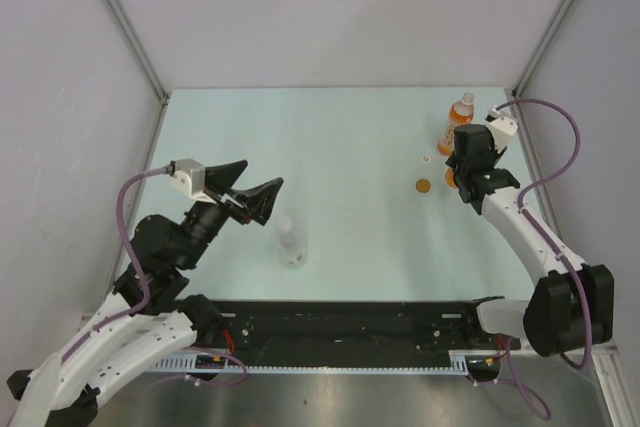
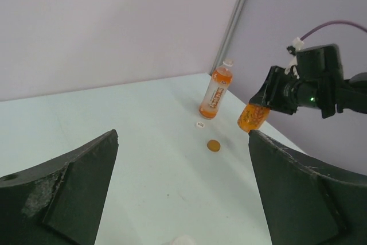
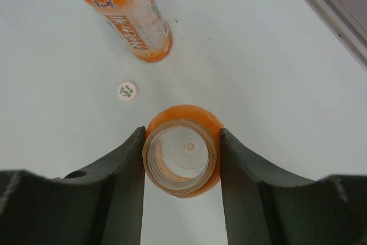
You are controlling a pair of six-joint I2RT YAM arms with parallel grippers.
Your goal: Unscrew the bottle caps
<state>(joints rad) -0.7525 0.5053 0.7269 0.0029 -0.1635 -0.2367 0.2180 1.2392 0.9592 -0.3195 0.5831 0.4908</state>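
Orange and squat, the uncapped bottle (image 3: 182,156) sits clamped in the right gripper (image 3: 182,137), whose jaws press its sides at the far right of the bench (image 1: 340,127), that arm stretched forward along the edge. Its wrist view looks straight down the open mouth, with the white cap (image 3: 127,90) lying loose near the tall labelled orange bottle (image 3: 135,21); only the other two views show the orange cap (image 2: 213,146) on the bench nearby. The left gripper (image 2: 183,139) hangs spread wide and empty, its arm raised and angled rightward, the clear bottle (image 1: 291,242) standing just beside it.
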